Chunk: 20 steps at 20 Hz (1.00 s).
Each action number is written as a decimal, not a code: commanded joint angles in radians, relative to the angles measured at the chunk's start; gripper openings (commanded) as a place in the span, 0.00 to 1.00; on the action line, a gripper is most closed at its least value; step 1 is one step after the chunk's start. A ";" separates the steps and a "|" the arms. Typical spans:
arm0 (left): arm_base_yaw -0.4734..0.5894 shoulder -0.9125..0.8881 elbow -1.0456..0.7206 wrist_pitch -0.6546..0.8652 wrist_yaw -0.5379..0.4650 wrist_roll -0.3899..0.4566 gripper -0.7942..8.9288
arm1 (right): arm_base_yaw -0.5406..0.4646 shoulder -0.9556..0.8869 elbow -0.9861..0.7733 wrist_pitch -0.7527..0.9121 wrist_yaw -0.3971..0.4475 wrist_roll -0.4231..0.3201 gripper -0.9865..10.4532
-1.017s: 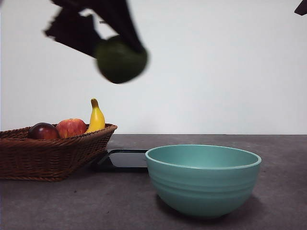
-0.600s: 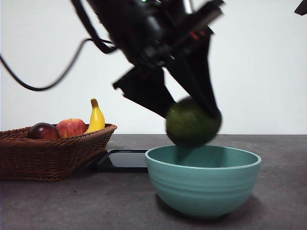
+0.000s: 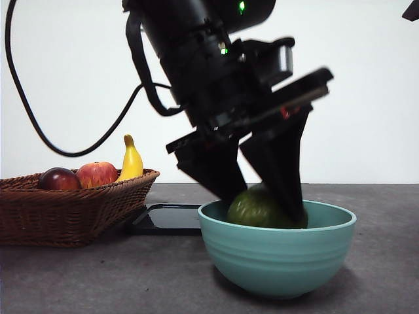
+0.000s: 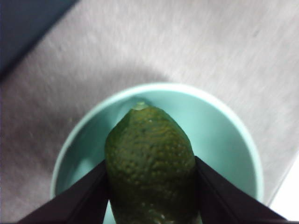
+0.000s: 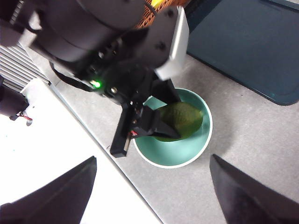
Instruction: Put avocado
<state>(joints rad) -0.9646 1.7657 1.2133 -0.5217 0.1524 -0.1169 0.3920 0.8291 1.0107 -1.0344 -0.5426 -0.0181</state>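
Avocado clamped between left gripper jaws, sunk inside teal bowl for release, probably near bottom; right gripper waits spread, basket at 9 o'clock.

Front view: gripper holding avocado inside bowl.

A large black arm fills the upper centre of the frame; its left gripper reaches down into a teal bowl at lower centre-right, one jaw on each side of the green avocado, which sits partly below the rim. At lower left a wicker basket holds a dark red fruit, an apple and an upright banana. A dark flat tray lies between basket and bowl. A black tip shows at upper right.
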 commanded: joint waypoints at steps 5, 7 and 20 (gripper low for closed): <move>-0.019 0.049 0.024 0.022 -0.003 0.026 0.41 | 0.005 0.006 0.019 0.016 0.002 0.007 0.42; -0.019 0.049 0.024 0.020 -0.003 0.025 0.44 | 0.005 0.006 0.019 0.016 0.002 0.006 0.42; 0.023 -0.122 0.103 -0.018 -0.003 -0.002 0.44 | 0.005 0.006 0.019 0.016 0.027 0.006 0.42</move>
<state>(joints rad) -0.9375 1.6348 1.2953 -0.5419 0.1528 -0.1066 0.3920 0.8291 1.0107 -1.0279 -0.5175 -0.0185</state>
